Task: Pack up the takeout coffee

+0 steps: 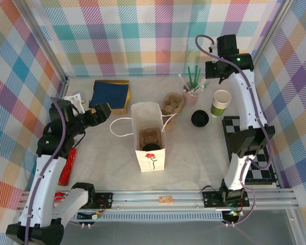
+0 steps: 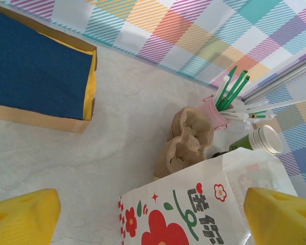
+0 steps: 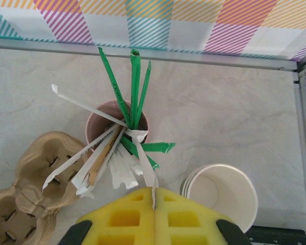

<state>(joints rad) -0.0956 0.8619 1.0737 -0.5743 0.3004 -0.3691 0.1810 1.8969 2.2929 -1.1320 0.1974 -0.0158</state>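
- Where the two arms are bolted, a pale table (image 1: pixel 193 163) stretches toward plaid walls.
- White paper bag (image 1: pixel 154 159) with a red flower stands open at the centre, a cardboard cup carrier (image 1: pixel 148 137) inside.
- Left gripper (image 2: pixel 151 204) hangs just left of the bag, jaws spread wide, holding nothing.
- Right gripper (image 3: pixel 154 196) is over the pink pot (image 3: pixel 93 122) at the back, jaws pressed together on the end of a white stick (image 3: pixel 144 161).
- A loose black lid lies on the table between the bag and a stack of lidless cups (image 1: pixel 221 102).
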